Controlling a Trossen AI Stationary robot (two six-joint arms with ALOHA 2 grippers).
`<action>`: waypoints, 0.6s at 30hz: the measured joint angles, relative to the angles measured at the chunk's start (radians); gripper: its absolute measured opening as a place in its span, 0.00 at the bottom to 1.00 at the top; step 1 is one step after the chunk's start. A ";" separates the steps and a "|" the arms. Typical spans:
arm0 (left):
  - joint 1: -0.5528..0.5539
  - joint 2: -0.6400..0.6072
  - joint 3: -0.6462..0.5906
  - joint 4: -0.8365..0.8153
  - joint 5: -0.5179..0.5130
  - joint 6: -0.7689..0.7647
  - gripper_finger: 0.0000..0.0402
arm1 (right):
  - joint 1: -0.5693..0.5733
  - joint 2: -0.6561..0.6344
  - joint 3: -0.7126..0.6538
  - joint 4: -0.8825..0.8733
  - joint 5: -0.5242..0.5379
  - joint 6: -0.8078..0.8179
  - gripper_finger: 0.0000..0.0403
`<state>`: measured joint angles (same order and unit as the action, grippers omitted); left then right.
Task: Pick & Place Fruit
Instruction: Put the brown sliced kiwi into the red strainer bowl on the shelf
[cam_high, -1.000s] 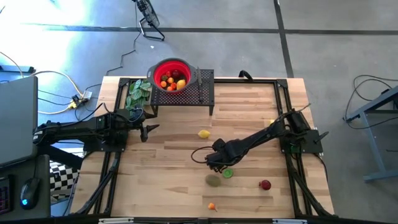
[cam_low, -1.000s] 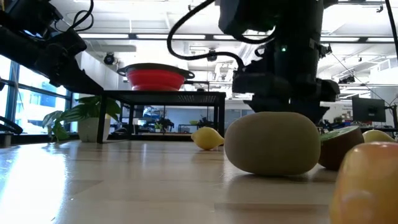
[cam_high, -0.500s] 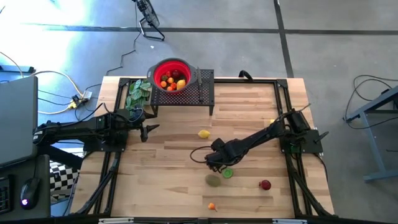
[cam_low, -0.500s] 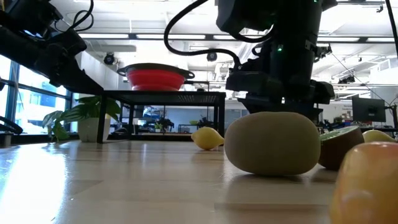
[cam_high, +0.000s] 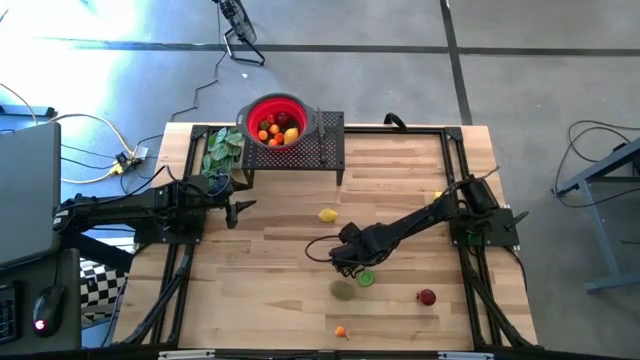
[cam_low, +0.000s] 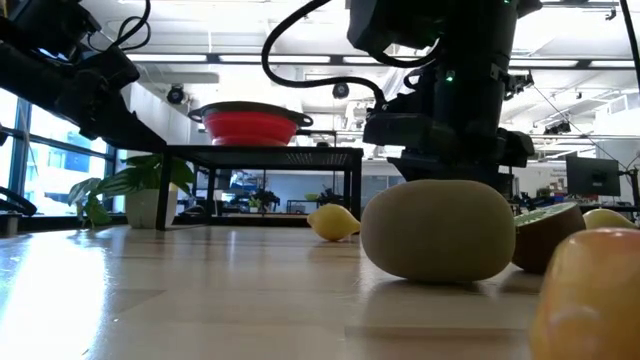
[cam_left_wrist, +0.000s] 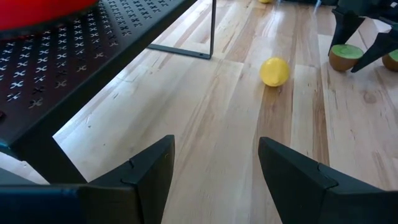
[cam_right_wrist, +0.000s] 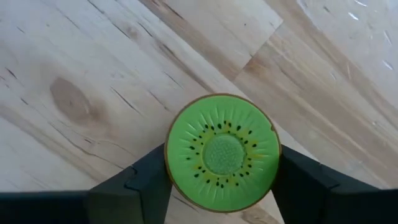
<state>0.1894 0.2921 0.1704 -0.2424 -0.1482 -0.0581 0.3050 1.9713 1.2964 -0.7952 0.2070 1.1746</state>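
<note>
Kiwi half (cam_right_wrist: 222, 153) cut-face up between right gripper (cam_right_wrist: 217, 180) fingers, both touching, gripped.

Pale planked wood table (cam_high: 280, 240) with a soft sheen; perforated matt black metal stand (cam_left_wrist: 93, 56); smooth kiwi half (cam_right_wrist: 222, 152).

Kiwi half (cam_right_wrist: 222, 153), green face up, on the table; lemon (cam_high: 327, 214) nearby; more fruit (cam_high: 278, 128) in the bowl.
</note>
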 joint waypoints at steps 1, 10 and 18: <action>0.000 0.000 0.000 0.000 0.000 0.000 0.57 | 0.000 0.000 0.000 0.000 0.000 -0.001 0.54; 0.000 0.000 0.000 0.000 -0.001 0.000 0.57 | -0.005 -0.020 -0.002 0.015 -0.003 -0.033 0.59; 0.000 0.000 0.000 0.000 -0.002 0.000 0.57 | -0.025 -0.080 -0.002 0.047 0.004 -0.081 0.54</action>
<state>0.1894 0.2924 0.1705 -0.2424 -0.1502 -0.0579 0.2800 1.8910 1.2945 -0.7484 0.2109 1.0936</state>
